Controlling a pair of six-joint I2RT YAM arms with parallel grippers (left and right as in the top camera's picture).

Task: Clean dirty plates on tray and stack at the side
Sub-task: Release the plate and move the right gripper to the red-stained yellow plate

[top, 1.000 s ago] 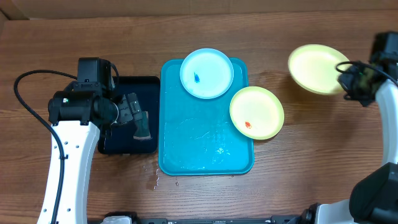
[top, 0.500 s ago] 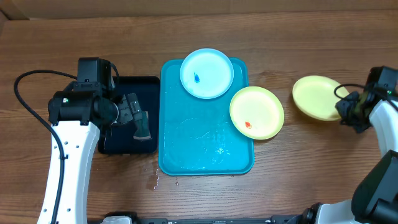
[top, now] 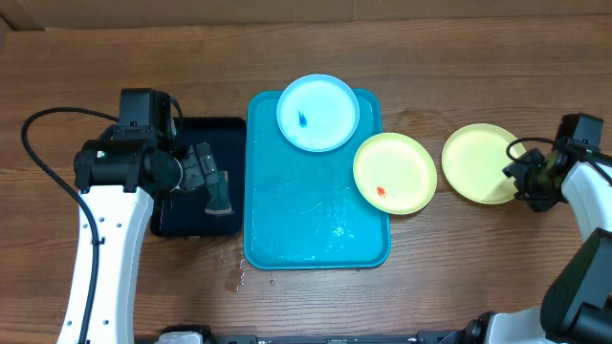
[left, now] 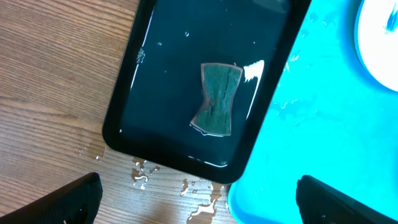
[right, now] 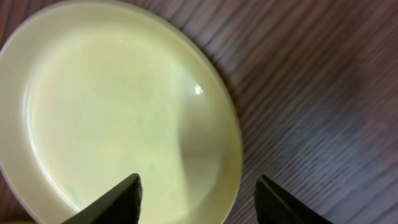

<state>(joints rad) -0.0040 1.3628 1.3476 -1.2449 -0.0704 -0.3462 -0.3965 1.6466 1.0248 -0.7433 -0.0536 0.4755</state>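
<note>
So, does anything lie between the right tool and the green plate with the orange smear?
Yes: the other green plate lies flat, directly between the right tool and that smeared plate.

Blue-smeared plate (top: pixel 317 113) and orange-smeared plate (top: pixel 394 172) on turquoise tray (top: pixel 306 225); third plate (top: pixel 478 162) at right end effector (top: pixel 518 178).

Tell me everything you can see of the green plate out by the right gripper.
The lime-green plate is round, glossy, plastic-looking, with a pale yellowish centre and low raised rim; no coloured smear shows. It lies flat, face up, on the wooden table, right of the turquoise tray and apart from the other green plate. The open right gripper straddles its edge; whether it touches the plate cannot be told.
</note>
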